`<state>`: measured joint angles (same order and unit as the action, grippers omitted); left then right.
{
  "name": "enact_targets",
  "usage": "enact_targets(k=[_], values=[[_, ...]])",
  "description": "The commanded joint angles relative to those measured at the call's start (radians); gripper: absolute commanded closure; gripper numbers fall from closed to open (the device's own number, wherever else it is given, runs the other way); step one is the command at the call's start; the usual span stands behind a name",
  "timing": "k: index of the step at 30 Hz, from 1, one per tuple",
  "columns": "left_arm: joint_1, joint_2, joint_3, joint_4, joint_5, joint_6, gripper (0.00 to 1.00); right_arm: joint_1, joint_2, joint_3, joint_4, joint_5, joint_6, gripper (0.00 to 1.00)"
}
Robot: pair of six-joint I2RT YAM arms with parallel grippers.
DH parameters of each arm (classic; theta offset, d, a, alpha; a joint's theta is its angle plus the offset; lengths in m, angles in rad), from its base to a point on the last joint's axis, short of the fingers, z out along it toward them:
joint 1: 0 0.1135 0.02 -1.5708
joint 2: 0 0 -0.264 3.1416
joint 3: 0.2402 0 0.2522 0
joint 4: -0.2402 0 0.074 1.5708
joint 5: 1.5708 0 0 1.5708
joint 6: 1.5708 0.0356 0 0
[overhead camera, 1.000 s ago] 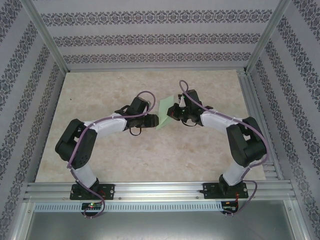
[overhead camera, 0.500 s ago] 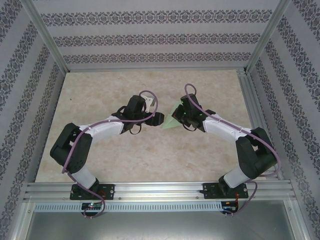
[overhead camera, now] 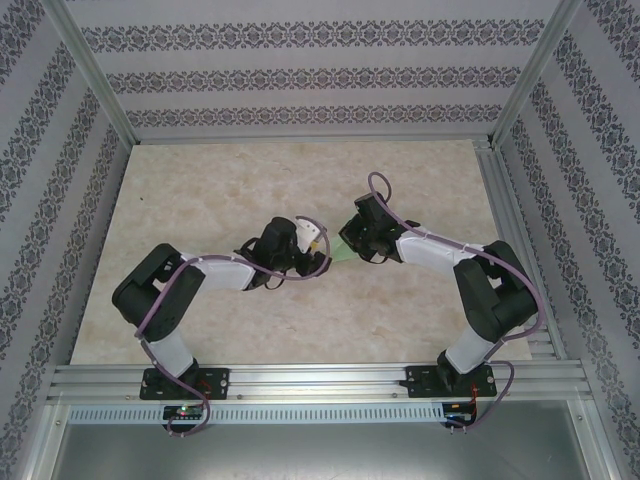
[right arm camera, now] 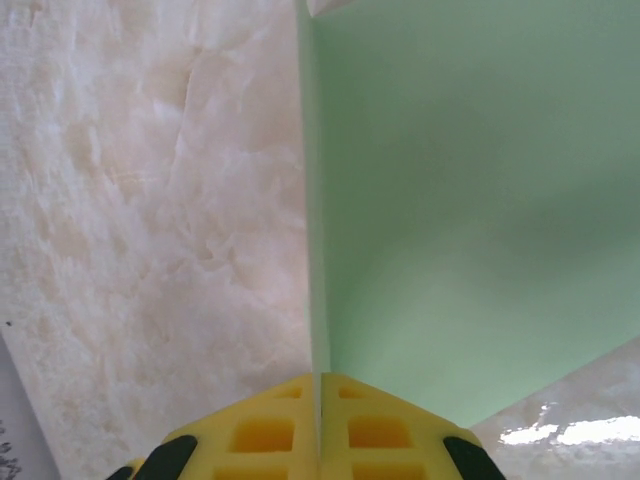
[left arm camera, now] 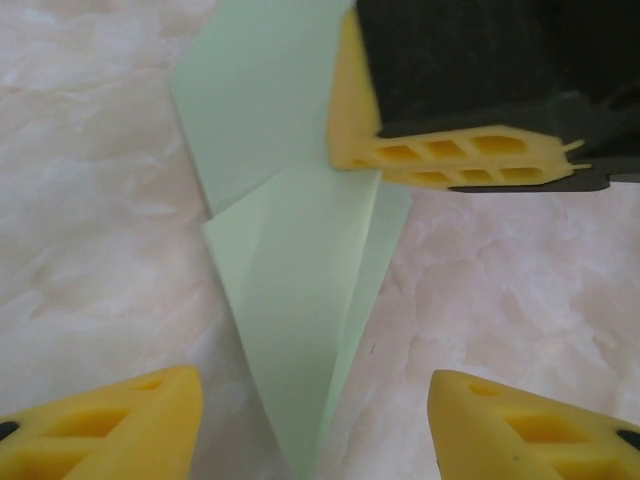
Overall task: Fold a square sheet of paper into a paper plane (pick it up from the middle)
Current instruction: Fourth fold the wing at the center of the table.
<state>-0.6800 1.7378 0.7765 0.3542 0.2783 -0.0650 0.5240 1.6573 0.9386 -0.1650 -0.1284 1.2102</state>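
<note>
The paper plane point(left arm camera: 300, 330) is pale mint-green paper folded into a slim pointed shape, lying low over the marble table. In the top view the paper plane point(overhead camera: 341, 251) shows as a small green patch between the two wrists. My right gripper point(right arm camera: 320, 385) is shut on the paper plane's point(right arm camera: 470, 200) edge, and its yellow fingers point(left arm camera: 450, 160) pinch the wide end. My left gripper point(left arm camera: 312, 410) stands open, its fingertips either side of the pointed tip without touching it. From above, the left gripper point(overhead camera: 320, 245) faces the right gripper point(overhead camera: 349, 243) closely.
The marble-patterned table point(overhead camera: 220, 200) has free room on all sides of the arms. Aluminium rails point(overhead camera: 320, 380) run along the near edge and up the corners. Patterned walls close in the back and sides.
The right gripper has carried the paper lower and nearer, from standing up to lying near the table. The left gripper let go, opened wide, turned, and now brackets the tip with open jaws.
</note>
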Motion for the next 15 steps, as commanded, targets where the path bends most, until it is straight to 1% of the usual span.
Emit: enact_targets(k=[1, 5, 10, 15], values=[[-0.04, 0.028, -0.013, 0.153, -0.009, 0.128, 0.4, 0.007, 0.013, 0.014, 0.036, -0.038, 0.058, 0.97], [-0.061, 0.049, -0.031, 0.231, -0.031, 0.194, 0.42, 0.006, 0.023, 0.018, 0.032, -0.052, 0.07, 0.97], [-0.073, 0.064, -0.064, 0.33, -0.106, 0.233, 0.46, 0.005, 0.03, 0.017, 0.031, -0.062, 0.075, 0.97], [-0.073, 0.099, -0.072, 0.369, -0.112, 0.252, 0.48, 0.004, 0.037, 0.017, 0.039, -0.078, 0.081, 0.97]])
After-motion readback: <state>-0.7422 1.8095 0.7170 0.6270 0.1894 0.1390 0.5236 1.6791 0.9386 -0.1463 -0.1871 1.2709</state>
